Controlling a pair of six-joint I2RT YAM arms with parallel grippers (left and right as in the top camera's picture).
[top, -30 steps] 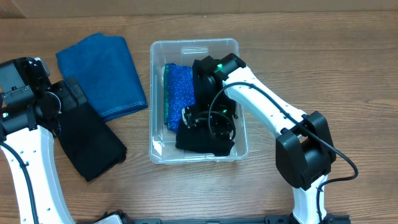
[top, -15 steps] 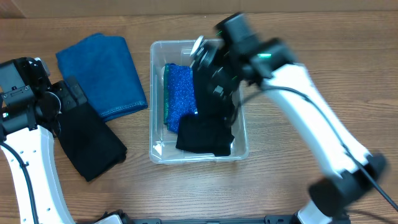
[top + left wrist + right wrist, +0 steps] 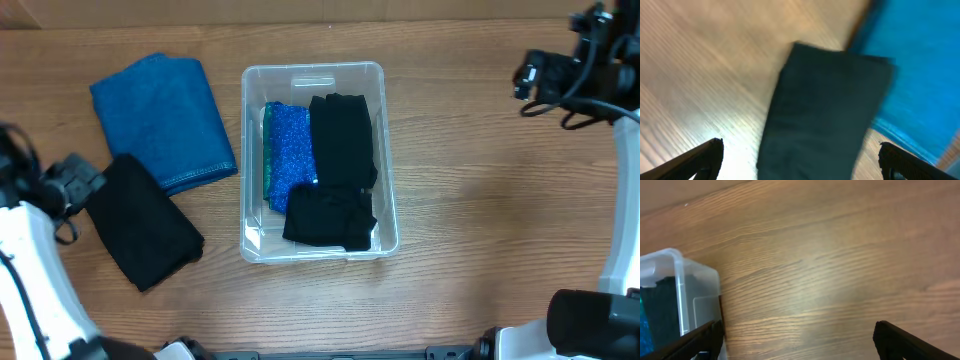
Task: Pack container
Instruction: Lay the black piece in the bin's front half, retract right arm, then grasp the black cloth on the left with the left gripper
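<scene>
The clear container (image 3: 310, 68) stands mid-table. Inside it lie a sparkly blue cloth (image 3: 290, 150), a long black cloth (image 3: 342, 140) and a folded black cloth (image 3: 328, 218). Its corner also shows in the right wrist view (image 3: 695, 285). My right gripper (image 3: 530, 80) is open and empty, high at the far right over bare wood (image 3: 797, 340). A black folded cloth (image 3: 145, 220) lies on the table left of the container. My left gripper (image 3: 72, 180) is open at that cloth's left end, its fingers (image 3: 800, 162) still well above the cloth (image 3: 830, 105).
A folded blue towel (image 3: 165, 120) lies at the back left, its edge touching the black cloth; it also shows in the left wrist view (image 3: 920, 75). Bare wooden table lies right of the container.
My right arm has lifted out of the container and swung away to the far right, leaving the black cloths inside. My left arm has shifted slightly left and down.
</scene>
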